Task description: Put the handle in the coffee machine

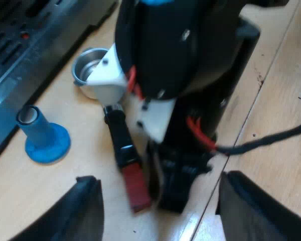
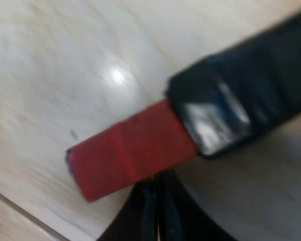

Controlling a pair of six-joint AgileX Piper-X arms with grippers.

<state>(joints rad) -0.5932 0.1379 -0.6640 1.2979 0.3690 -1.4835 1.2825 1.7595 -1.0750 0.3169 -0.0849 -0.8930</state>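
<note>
On the wooden table [image 1: 276, 100], by the espresso machine [image 1: 35, 40], my left gripper [image 1: 160, 181] hangs spread wide. The metal holder [image 1: 89, 66] lies loose, its red end [image 2: 130, 153] just beside my right gripper [image 2: 158, 213], fingers pressed together. A blue tamper [image 1: 44, 136] stands near.

Blue tamper [image 1: 42, 138] upright on wooden table [image 1: 276, 90]

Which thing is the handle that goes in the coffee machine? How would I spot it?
Find the espresso machine; on the wooden table by its front lies a metal holder, its cup end toward the machine. Its dark handle ends in red, unlike the blue tamper standing nearby.
</note>
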